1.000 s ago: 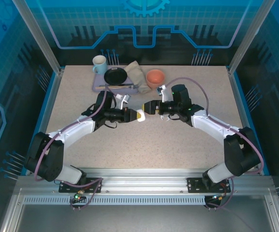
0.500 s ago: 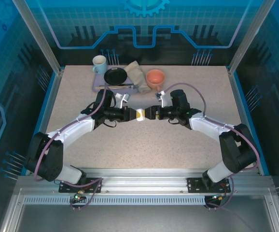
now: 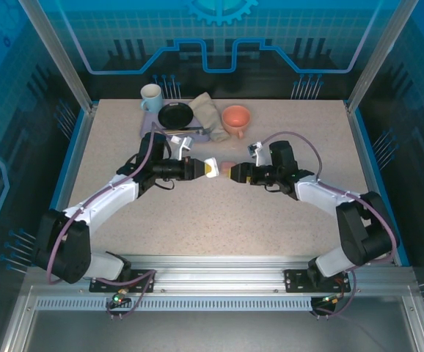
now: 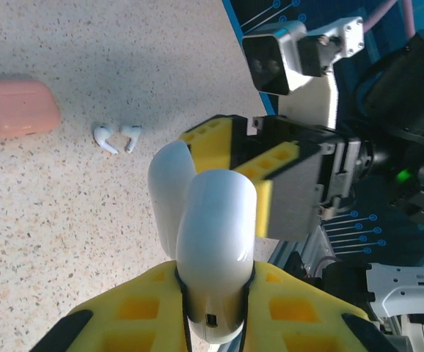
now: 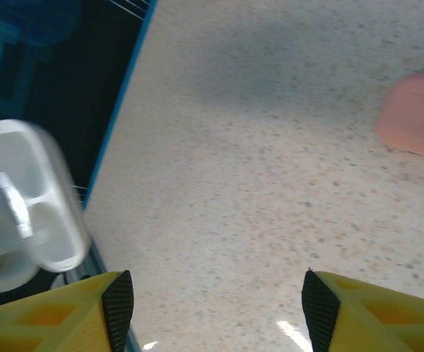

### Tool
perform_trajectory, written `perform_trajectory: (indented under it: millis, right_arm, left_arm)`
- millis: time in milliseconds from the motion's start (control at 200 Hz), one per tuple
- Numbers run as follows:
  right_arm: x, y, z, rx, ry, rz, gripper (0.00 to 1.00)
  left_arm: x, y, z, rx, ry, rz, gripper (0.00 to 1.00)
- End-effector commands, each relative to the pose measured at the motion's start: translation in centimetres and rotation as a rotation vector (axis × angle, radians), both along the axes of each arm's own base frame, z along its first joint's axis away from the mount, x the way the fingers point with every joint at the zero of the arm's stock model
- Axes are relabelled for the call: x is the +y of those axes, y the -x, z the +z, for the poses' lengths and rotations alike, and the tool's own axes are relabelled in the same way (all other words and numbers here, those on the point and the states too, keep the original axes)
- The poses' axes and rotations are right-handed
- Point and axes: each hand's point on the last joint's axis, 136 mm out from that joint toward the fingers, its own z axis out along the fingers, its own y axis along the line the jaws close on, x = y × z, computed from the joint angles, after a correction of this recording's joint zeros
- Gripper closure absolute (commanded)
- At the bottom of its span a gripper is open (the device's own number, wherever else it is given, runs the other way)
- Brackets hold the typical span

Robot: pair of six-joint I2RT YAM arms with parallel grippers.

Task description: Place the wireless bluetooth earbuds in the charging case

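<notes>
So left gripper (image 3: 205, 168) is clamped on the white case (image 4: 216, 242), held off the table (image 3: 197, 220) near its centre, lid (image 4: 169, 192) flipped open. Right gripper (image 5: 218, 297) faces it from 3 o'clock, close but not touching, fingers (image 5: 117, 302) spread apart with only bare table between them. In the right wrist view the open case sits at 9 o'clock, blurred, its two wells unfilled. White earbuds (image 4: 117, 137) lie side by side on the table, just beside the pink case (image 4: 17, 108), at its 3 o'clock in the left wrist view, not touching it. Pink case is shut and lying flat. Can't make out the earbuds in the top view, too small. At the table's 12 o'clock edge: mug (image 3: 151, 97), black plate (image 3: 175, 115), cloth (image 3: 206, 114), orange bowl (image 3: 235, 117).
</notes>
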Motion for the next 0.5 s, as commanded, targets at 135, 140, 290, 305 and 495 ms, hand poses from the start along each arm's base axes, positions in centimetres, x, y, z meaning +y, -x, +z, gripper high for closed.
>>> perform_trajectory:
  millis: [135,140,290,305,495]
  right_arm:
    - [1.2,0.4,4.5,-0.055,-0.139,0.092,0.5]
    - [1.2,0.4,4.6,-0.055,-0.14,0.093,0.51]
    - [2.1,0.1,5.7,-0.072,-0.153,0.113,0.54]
    - [2.2,0.1,5.8,-0.072,-0.153,0.116,0.54]
    - [3.4,-0.1,6.5,-0.087,-0.157,0.135,0.55]
  left_arm:
    - [-0.1,-0.3,1.8,-0.077,0.063,-0.017,1.0]
    - [-0.1,-0.4,1.9,-0.077,0.064,-0.016,1.0]
    - [-0.2,-0.5,2.1,-0.079,0.072,-0.014,1.0]
    - [-0.2,-0.6,2.1,-0.081,0.072,-0.014,1.0]
    - [-0.3,-0.6,2.2,-0.079,0.077,-0.015,1.0]
